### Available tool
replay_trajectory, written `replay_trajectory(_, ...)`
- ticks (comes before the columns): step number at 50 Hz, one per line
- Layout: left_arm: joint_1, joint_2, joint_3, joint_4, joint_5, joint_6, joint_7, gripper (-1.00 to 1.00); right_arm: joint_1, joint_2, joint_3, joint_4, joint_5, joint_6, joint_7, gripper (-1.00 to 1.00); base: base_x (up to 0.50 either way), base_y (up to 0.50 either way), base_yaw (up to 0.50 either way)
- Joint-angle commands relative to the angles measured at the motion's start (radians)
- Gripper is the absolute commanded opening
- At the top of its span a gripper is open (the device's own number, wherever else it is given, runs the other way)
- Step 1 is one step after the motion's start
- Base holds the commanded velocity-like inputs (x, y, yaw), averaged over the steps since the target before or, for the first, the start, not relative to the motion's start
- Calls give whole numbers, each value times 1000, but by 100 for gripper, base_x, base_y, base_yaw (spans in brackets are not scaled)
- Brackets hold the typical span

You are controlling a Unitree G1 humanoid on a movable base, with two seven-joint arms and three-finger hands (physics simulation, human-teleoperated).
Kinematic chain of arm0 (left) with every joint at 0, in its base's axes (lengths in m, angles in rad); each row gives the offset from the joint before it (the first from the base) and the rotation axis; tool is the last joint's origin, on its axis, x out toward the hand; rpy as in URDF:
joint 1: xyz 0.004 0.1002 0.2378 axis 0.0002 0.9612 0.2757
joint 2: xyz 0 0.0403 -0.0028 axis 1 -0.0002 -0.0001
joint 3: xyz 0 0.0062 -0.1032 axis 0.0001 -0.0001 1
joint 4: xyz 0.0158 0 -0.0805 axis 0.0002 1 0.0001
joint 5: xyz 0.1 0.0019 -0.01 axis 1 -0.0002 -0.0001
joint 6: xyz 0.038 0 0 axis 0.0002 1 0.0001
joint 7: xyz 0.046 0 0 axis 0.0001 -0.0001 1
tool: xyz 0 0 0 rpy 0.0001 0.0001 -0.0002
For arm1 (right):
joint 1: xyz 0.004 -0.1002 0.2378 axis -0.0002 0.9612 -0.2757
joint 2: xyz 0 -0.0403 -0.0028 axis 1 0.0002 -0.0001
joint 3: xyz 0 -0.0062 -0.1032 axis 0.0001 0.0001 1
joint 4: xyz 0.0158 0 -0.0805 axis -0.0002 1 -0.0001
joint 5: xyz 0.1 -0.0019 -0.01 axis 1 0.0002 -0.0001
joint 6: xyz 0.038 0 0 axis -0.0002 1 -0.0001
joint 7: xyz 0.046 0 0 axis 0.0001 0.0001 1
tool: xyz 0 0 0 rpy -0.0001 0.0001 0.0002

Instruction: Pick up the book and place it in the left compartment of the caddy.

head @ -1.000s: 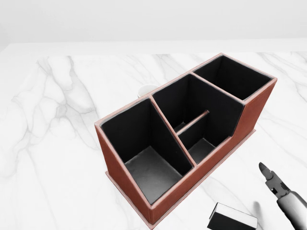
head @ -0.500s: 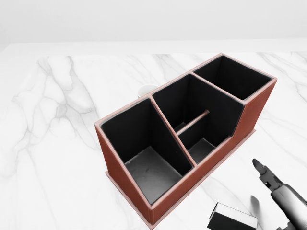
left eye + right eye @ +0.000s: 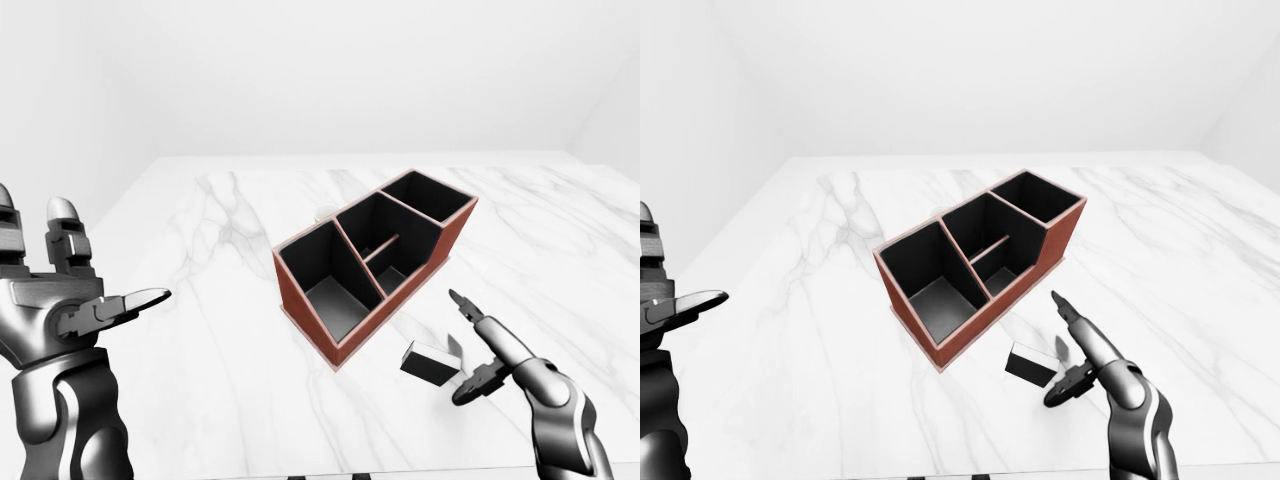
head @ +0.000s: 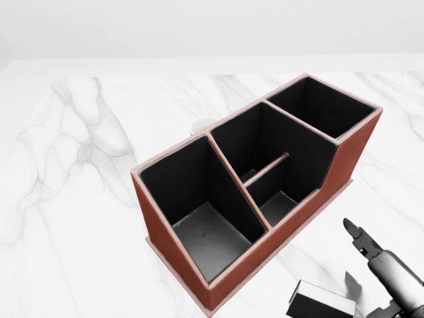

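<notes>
Surface: a white marble table with grey veining (image 3: 220,330) carries everything; pale walls stand behind it.

Caddy: a reddish-brown rectangular caddy with black inner walls (image 4: 344,156) sits near the middle of the table, turned at an angle so that one end points toward the table's near edge. All of its compartments show bare black floors and walls.

Left compartment: the large open cell (image 4: 199,232) at the caddy's near end, lowest and leftmost in the head view.

Book: a small black book with a white page edge (image 3: 428,362) stands upright on the table near its near edge, just beside the caddy's near long side and apart from it.

Right hand: the dark metallic right hand (image 3: 478,345) hangs just to the right of the book with its fingers spread apart, one pointing toward the caddy and another curled below it; it grips nothing. Whether it touches the book cannot be told.

Left hand: the grey left hand (image 3: 60,290) is raised at the left edge of the left-eye view, well apart from the caddy, fingers spread and upright, thumb pointing right, empty.

Other: a small white rounded object (image 4: 202,123) peeks out behind the caddy's far long side; most of it is hidden.
</notes>
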Motion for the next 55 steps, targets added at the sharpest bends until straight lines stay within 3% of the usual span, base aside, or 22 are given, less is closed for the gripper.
replay_trajectory(1,0,1,2,-3,-1,0,1,100,-18,-11,14,32,11,0,-13,100,0,0,0)
replay_trajectory(55,-1,4,7,-4,-8,0,4,100,-57,-36,71,180,38,0,-57,100,0,0,0)
